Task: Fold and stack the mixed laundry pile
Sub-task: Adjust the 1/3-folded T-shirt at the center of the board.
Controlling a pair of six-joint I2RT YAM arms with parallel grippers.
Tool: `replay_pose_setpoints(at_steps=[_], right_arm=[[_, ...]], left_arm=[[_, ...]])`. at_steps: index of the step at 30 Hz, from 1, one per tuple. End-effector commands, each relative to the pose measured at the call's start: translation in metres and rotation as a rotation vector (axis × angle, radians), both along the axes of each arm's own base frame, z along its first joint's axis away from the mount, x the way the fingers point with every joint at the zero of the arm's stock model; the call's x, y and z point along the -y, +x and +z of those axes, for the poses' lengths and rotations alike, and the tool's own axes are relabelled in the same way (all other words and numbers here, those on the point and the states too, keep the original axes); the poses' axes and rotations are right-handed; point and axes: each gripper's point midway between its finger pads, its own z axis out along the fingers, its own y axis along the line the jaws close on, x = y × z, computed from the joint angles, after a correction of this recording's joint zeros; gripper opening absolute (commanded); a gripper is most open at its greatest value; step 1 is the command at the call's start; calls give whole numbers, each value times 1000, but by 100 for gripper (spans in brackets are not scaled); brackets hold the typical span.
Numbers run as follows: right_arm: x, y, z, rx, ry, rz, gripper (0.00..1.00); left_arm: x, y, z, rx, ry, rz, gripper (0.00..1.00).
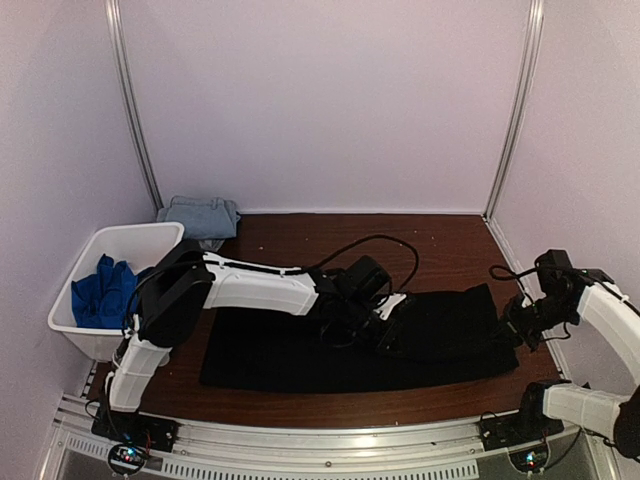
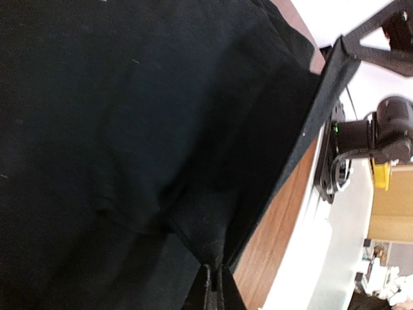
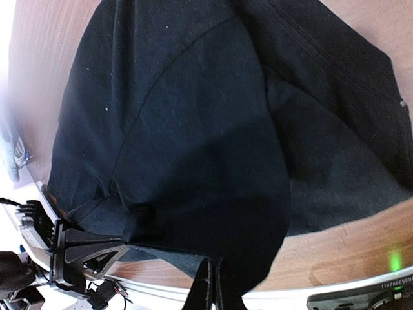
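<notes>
Top view: black cloth (image 1: pixel 300 350) spread flat along the near middle of the counter (image 1: pixel 430 240), its right part raised into a fold. Left tool (image 1: pixel 385 325) reaches across to mid-cloth at that fold; right tool (image 1: pixel 513 328) sits at the cloth's right end. White bin (image 1: pixel 120 235) at left holds blue fabric (image 1: pixel 100 290); denim (image 1: pixel 200 215) lies just beyond it at the far wall. Left wrist view: fingers (image 2: pixel 204 292) pressed together on a lifted cloth edge, the fabric hanging taut from them. Right wrist view: fingers (image 3: pixel 201 287) likewise closed, pinching the cloth's near hem, with a layer draped over. Step in hand, by judgement: folding the black cloth's near edge toward the far side. The next move calls for both tools to carry the edge toward the far side together, level, then lay it down squarely before letting go.
</notes>
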Motion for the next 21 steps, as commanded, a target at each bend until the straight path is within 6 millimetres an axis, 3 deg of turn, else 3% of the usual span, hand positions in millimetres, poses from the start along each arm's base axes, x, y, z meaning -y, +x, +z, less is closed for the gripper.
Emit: replay_pose_setpoints(at_steps=[1, 3, 5, 8, 12, 14, 16, 17, 21], right_arm=[[7, 36, -2, 67, -12, -22, 0], [11, 52, 0, 88, -36, -24, 0], [16, 66, -2, 98, -65, -10, 0], [20, 77, -13, 77, -98, 35, 0], [31, 82, -25, 37, -153, 75, 1], [33, 88, -19, 49, -152, 84, 14], [35, 99, -5, 88, -159, 94, 40], [38, 104, 2, 111, -179, 100, 47], [53, 131, 22, 222, -271, 119, 49]], left_arm=[[6, 16, 1, -49, -35, 29, 10], [4, 26, -2, -84, -35, 59, 19], [2, 36, 0, -107, -51, 86, 22], [-6, 53, 17, -56, -78, 124, 25], [-32, 84, 42, 61, -53, 203, 27], [-50, 99, 50, 73, -36, 235, 28], [-72, 113, 54, 84, -4, 281, 29], [-86, 122, 55, 98, 19, 311, 30], [-147, 149, 52, 145, 134, 424, 32]])
